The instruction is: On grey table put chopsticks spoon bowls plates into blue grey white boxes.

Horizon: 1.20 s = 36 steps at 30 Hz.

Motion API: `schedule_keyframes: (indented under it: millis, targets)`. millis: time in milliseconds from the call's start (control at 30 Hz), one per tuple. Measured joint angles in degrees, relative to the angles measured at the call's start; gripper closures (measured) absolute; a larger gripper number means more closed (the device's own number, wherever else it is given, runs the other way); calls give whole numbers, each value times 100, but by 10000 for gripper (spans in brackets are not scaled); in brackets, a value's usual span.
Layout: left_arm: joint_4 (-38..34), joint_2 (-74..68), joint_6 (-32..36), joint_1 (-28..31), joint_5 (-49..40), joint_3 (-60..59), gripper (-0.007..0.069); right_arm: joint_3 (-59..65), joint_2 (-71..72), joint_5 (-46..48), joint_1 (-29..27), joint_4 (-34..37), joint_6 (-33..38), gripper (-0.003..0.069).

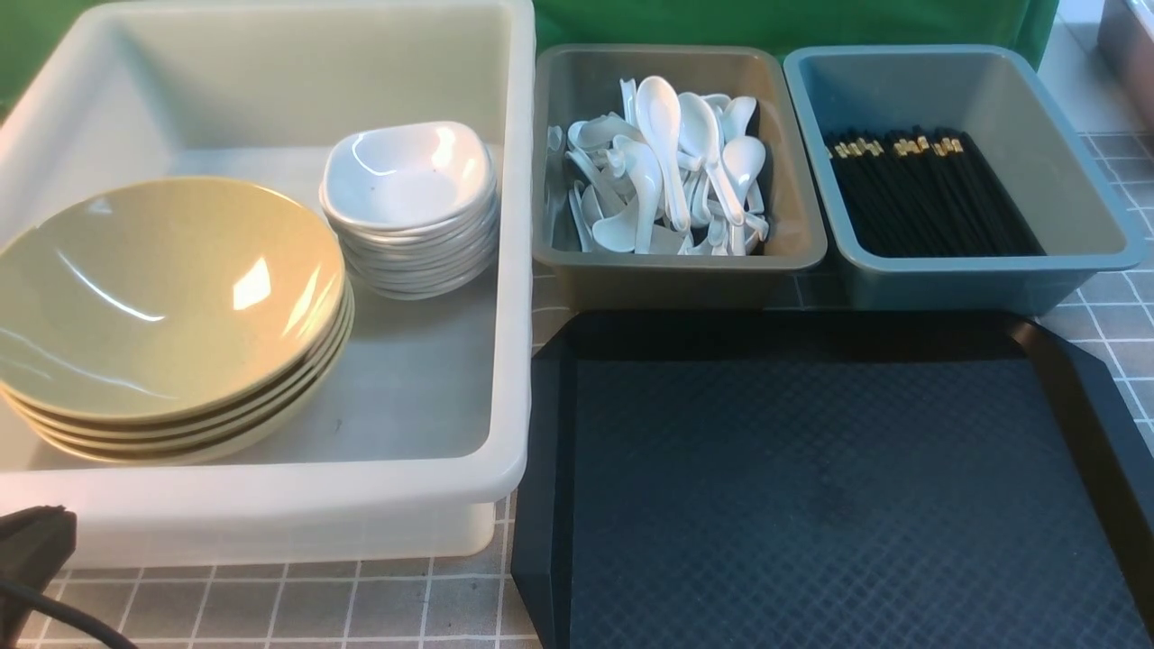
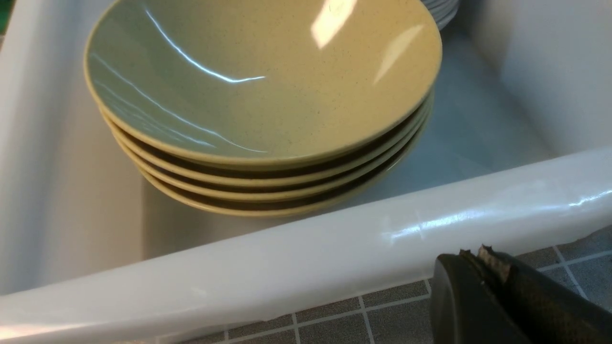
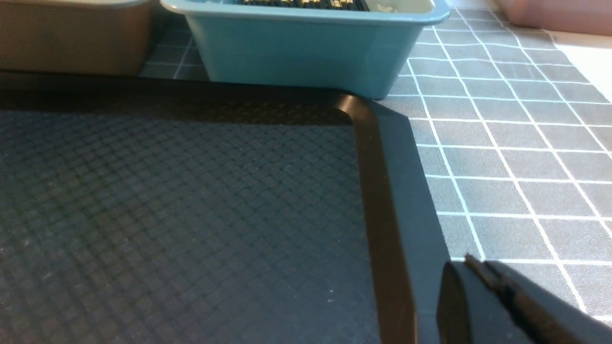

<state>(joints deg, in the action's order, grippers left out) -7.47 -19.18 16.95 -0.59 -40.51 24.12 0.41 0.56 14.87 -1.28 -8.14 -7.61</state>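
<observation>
In the front view the white box holds a stack of yellow-green plates and a stack of white bowls. White spoons fill the grey box; black chopsticks lie in the blue box. My left gripper is shut and empty, well above the table just outside the white box's near wall, with the plates beyond it. My right gripper is shut and empty beside the black tray's right rim, the blue box ahead of it.
A black tray with a textured floor fills the near right of the grey checked table. A dark part of the left arm shows at the bottom left corner. A pinkish container stands at the far right.
</observation>
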Motion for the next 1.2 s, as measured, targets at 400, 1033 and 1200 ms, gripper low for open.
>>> schedule_keyframes:
  millis: [400, 1033, 1200]
  targets:
    - [0, 0, 0, 0, 0, 0, 635, 0, 0, 4, 0, -4, 0, 653]
    - [-161, 951, -13, 45, 3478, -1535, 635, 0, 0, 4, 0, -4, 0, 634]
    - [-57, 1890, -286, 331, 3815, -2516, 635, 0, 0, 4, 0, -4, 0, 628]
